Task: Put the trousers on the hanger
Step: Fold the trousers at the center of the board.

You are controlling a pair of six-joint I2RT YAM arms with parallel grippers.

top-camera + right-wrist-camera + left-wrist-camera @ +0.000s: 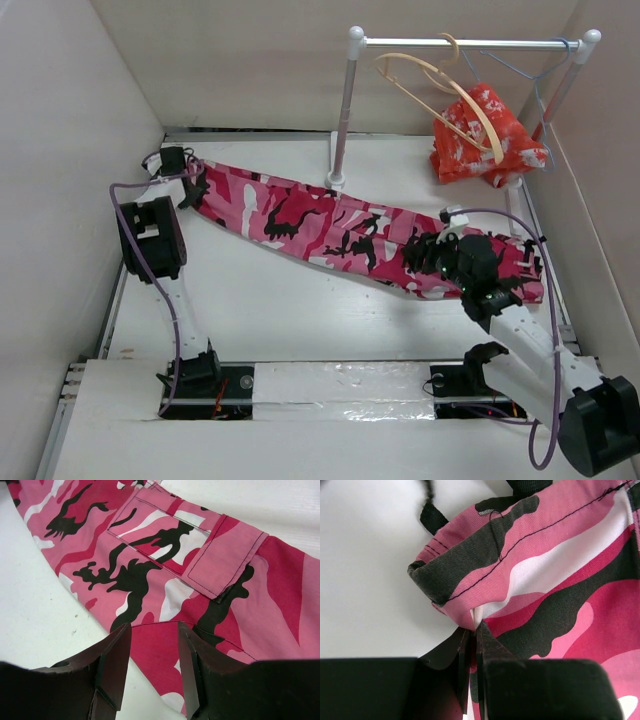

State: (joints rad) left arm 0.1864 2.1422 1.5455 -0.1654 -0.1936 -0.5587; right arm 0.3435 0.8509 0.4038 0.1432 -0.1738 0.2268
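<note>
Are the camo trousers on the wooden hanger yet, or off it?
Off it. The trousers lie stretched out across the table, while the hanger hangs from the rail with no camo fabric on it.

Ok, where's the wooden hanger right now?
Top view, far right: the wooden hanger hangs by its hook from the white rail, resting against the red-orange garment, beyond the trousers.
</note>
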